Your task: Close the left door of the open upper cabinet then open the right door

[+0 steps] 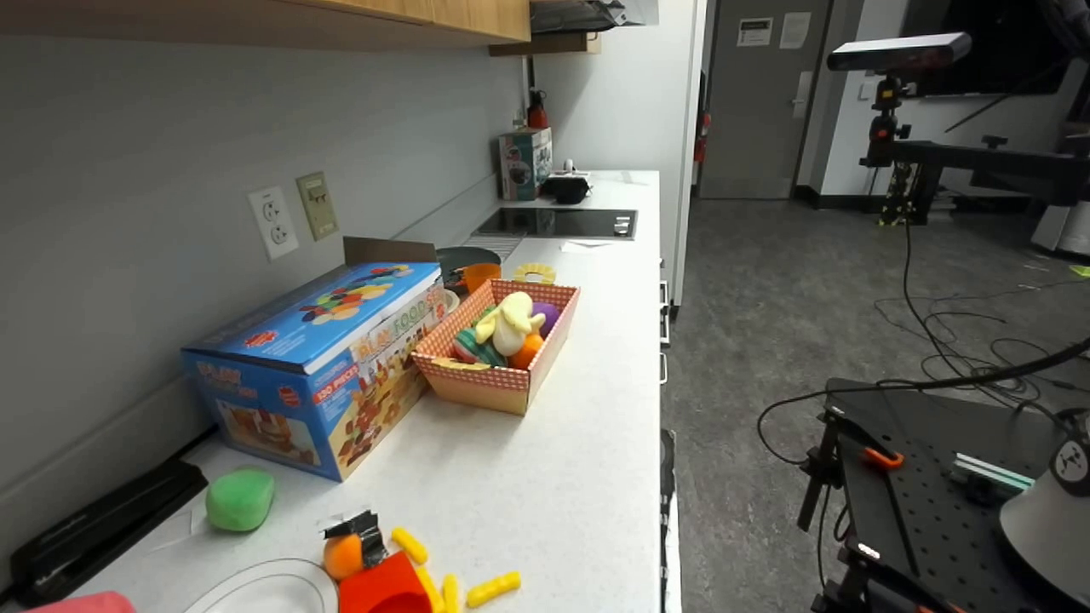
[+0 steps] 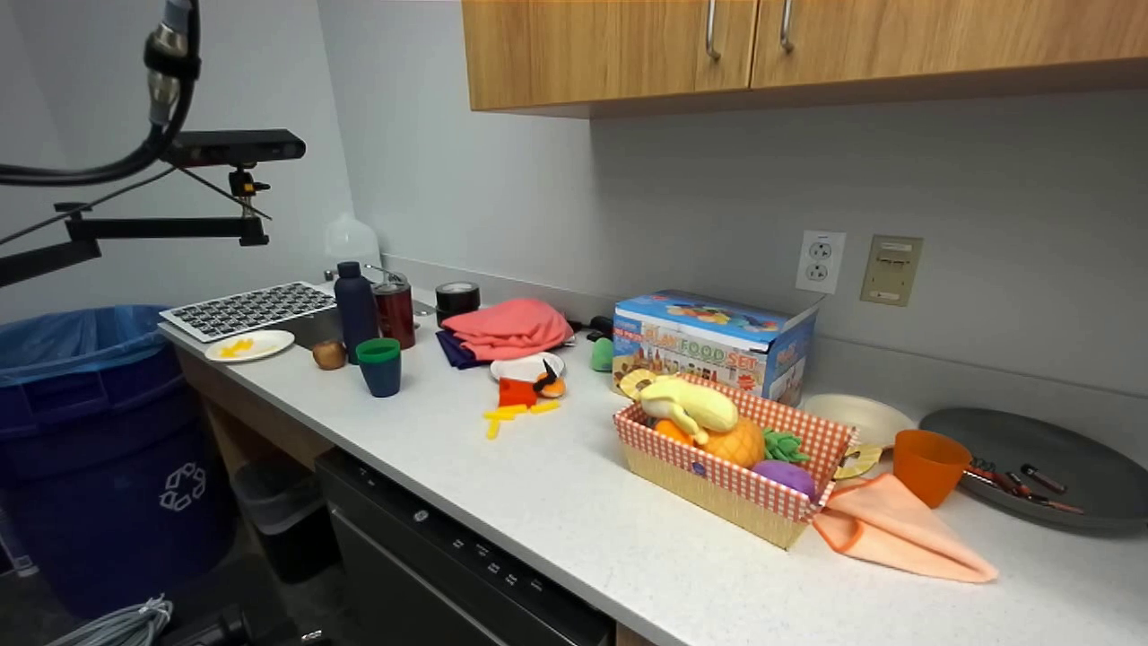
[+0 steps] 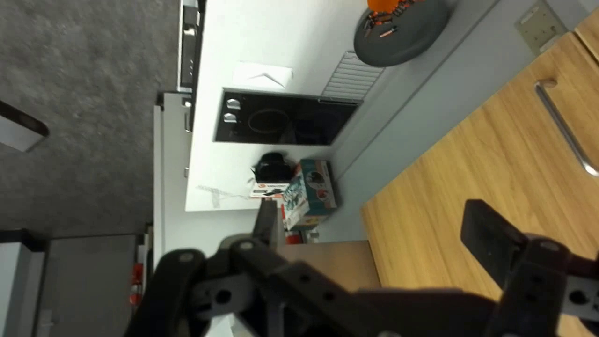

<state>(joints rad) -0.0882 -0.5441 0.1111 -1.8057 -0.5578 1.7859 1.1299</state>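
The light wood upper cabinet (image 2: pixel 628 54) runs along the top of an exterior view, its upper part cut off. There the left door (image 2: pixel 583 49) and right door (image 2: pixel 933 40) look flush on either side of a thin seam, with a metal handle on each. In the wrist view the right door (image 3: pixel 449 187) fills the right side, its handle (image 3: pixel 566 128) near the seam; only a sliver of the left door (image 3: pixel 591 29) shows. My gripper (image 3: pixel 371 208) has its fingers wide apart, nothing between them, before the right door's far end. Neither exterior view catches the gripper.
Beneath the cabinet, the white counter (image 2: pixel 538 475) bears a toy food box (image 2: pixel 691 332), a basket (image 2: pixel 717 498), an orange cup (image 2: pixel 928 467) and a dark plate (image 2: pixel 1112 475). Past the stovetop (image 3: pixel 285 117) stands a teal box (image 3: pixel 311 192). A brown panel (image 3: pixel 332 262) adjoins the door's end.
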